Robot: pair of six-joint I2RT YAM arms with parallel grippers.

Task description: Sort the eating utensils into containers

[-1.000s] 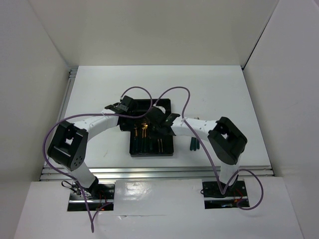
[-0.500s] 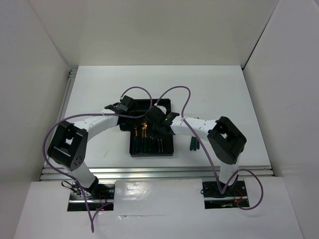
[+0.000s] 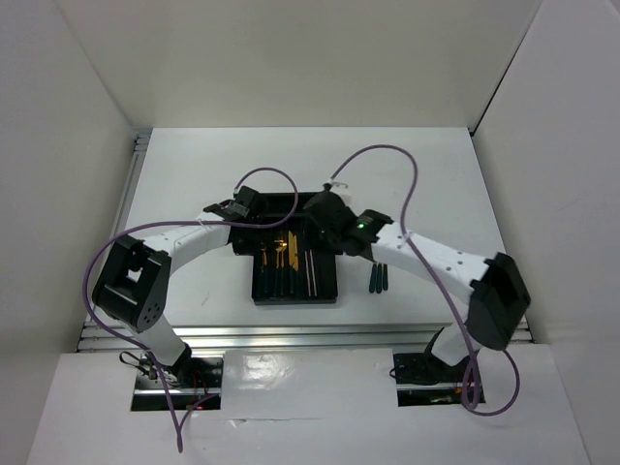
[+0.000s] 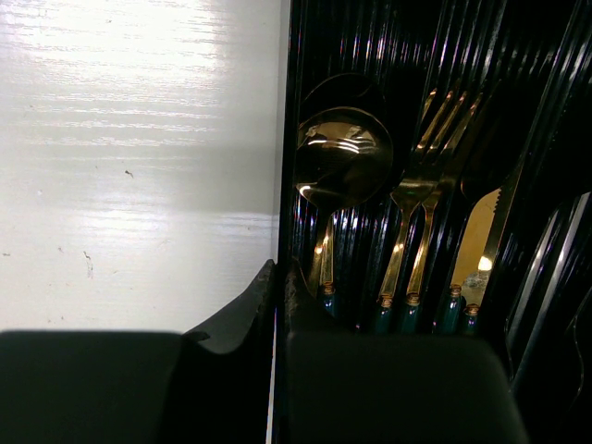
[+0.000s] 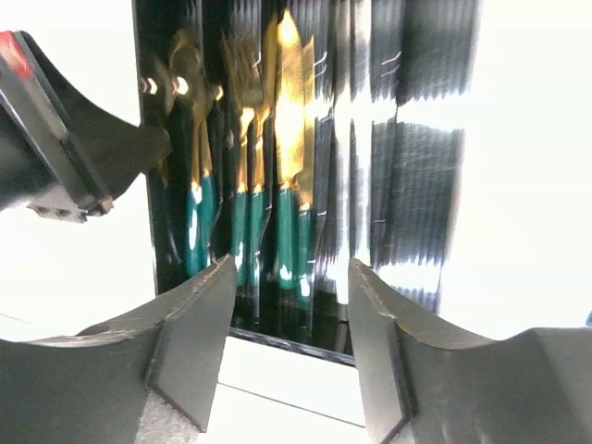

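At the middle of the tabletop point(image 3: 194, 174) the black cutlery tray point(image 3: 295, 301) is laid lengthwise, from 12 to 6 o'clock. Gold heads are turned toward 12 o'clock and green handles toward 6. In its long compartments, counted from the 9 o'clock wall, spoons, forks point(image 4: 430, 176) and knives are seen. The pale chopsticks point(image 3: 311, 271) are laid further toward 3 o'clock.

The left claw point(image 4: 280, 273) is pressed together on the tray's 9 o'clock wall, about halfway along, so that the wall is pinched between its fingers.

The right claw point(image 5: 287, 342) is held spread and empty over the tray's 1 o'clock corner.

Just beside the tray at 3 o'clock, some loose utensils point(image 3: 378, 279) are left on the tabletop. Only their dark green handles can be made out.
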